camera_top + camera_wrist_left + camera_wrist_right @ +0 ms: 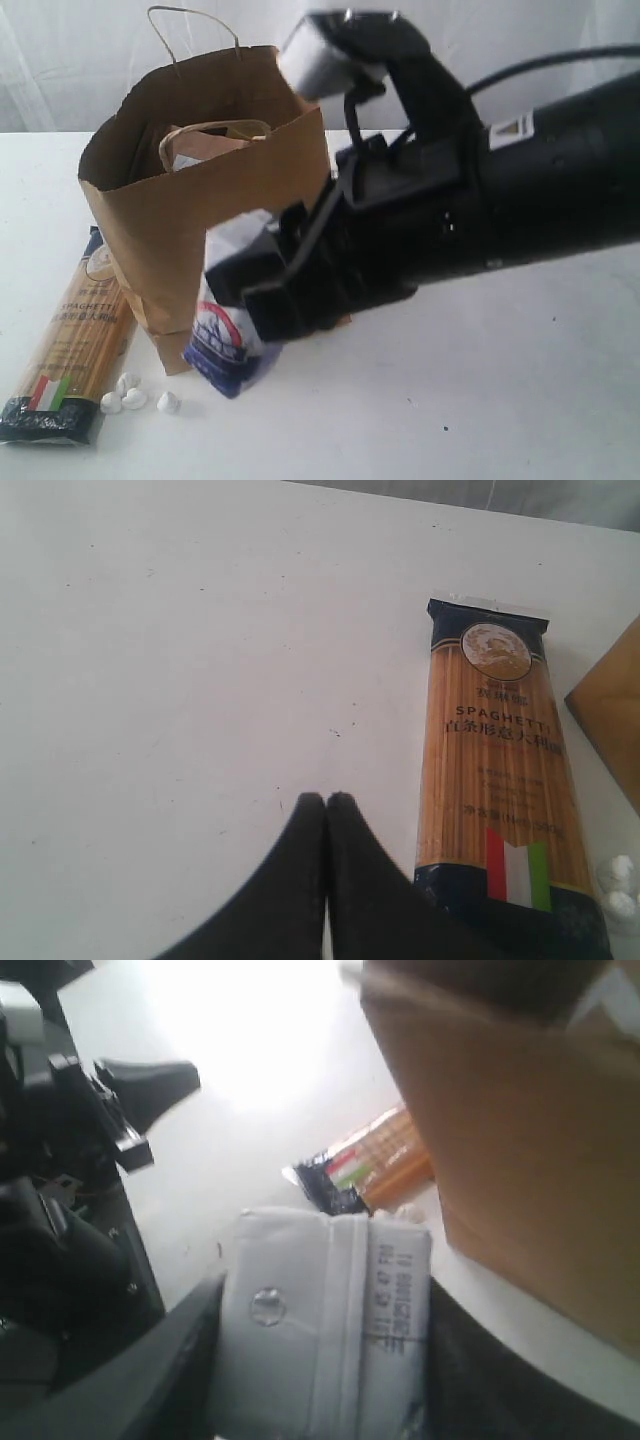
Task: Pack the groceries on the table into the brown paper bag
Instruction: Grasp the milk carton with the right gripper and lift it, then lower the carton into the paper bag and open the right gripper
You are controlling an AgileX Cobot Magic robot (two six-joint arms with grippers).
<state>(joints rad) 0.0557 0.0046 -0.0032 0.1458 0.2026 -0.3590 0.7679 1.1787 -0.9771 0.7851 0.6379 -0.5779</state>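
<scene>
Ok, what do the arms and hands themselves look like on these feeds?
The left hand has two matte black, tapered fingers. The right hand is black and angular, on a thick black arm with a small white label, a black cable and a white-fronted module above.

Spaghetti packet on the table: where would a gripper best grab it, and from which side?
Probably mid-length, jaws across its narrow width, coming down from above: the spaghetti packet lies flat on the table, long and slim, so the middle should balance.
</scene>
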